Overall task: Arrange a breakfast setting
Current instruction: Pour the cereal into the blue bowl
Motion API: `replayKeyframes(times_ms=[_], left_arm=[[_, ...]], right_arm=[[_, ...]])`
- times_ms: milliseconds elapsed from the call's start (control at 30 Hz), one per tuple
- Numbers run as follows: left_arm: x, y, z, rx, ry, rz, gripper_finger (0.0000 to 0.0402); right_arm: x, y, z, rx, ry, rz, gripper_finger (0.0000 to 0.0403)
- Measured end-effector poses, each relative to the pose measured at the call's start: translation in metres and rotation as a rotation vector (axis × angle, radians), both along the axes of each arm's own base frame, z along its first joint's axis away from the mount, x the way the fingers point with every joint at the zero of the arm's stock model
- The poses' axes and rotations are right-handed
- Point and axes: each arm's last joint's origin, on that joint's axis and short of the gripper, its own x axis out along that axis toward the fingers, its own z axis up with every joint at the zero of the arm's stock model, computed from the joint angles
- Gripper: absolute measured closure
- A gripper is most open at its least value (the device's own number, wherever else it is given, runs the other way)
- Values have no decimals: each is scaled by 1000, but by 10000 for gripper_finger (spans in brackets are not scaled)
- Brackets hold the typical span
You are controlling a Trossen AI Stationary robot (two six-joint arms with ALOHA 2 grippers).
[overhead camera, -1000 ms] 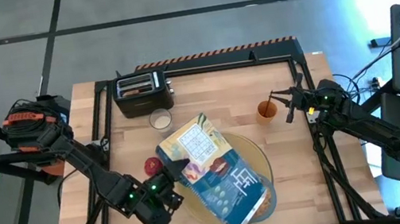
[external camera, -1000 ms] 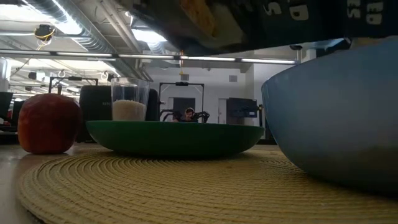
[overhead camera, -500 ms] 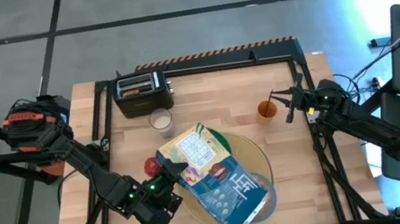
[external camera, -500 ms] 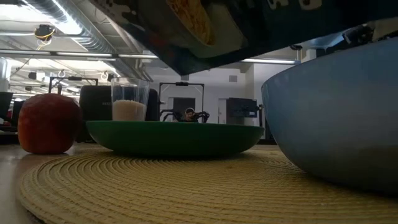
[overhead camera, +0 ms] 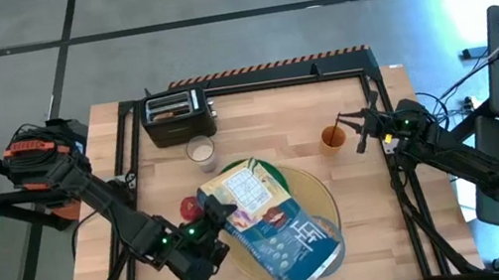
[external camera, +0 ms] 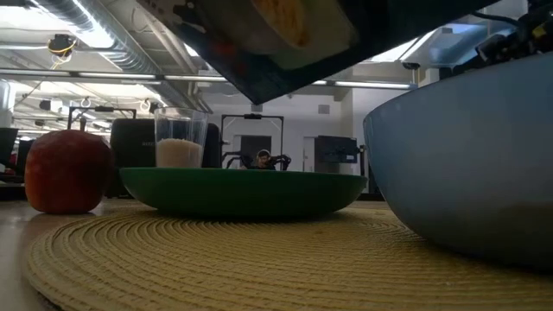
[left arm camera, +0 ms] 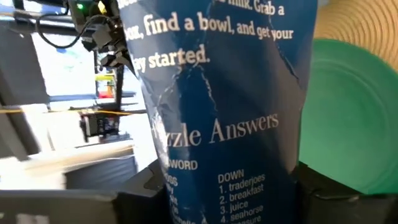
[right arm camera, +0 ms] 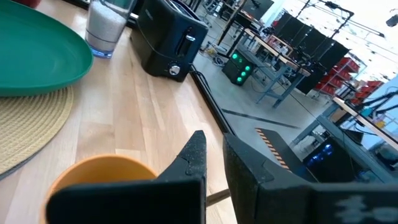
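High view: left gripper [overhead camera: 210, 219] grips the glossy blue cereal box [overhead camera: 268, 222], tilted over the round woven yellow mat [overhead camera: 321, 192] and covering most of the green plate [overhead camera: 231, 170]. Right gripper [overhead camera: 360, 129], fingers closed, waits near the orange cup [overhead camera: 331, 137].

Low view: smooth blue-grey bowl [external camera: 467, 164], cut off at the edge; red apple [external camera: 67, 171]; milk glass [external camera: 181, 138] behind the plate.

Left wrist view: box text fills the middle of the pic.

Right wrist view: black toaster [right arm camera: 170, 38] on wood table [right arm camera: 143, 118].

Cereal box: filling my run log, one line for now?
left gripper: holds cereal box tilted over bowl | right gripper: shut, beside orange cup
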Motion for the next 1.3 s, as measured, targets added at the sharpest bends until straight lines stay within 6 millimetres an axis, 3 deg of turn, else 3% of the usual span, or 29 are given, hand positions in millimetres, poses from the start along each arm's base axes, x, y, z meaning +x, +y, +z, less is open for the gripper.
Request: replayKeyframes(times_ms=[300, 567, 800, 1100, 1300], left_arm=[[3, 19, 26, -146, 134, -4, 236], [12, 32, 48, -109, 168, -109, 237], [27, 49, 51, -31, 207, -99, 237], [58, 43, 27, 160, 422, -65, 238], [59, 38, 43, 224, 407, -80, 238]], right_arm=[[0, 0, 0, -1, 2, -10, 372], [0, 0, 0, -1, 2, -10, 372], [0, 0, 0, -1, 3, -12, 372], [0, 0, 0, -2, 5, -13, 372], [0, 0, 0, -6, 6, -12, 372]])
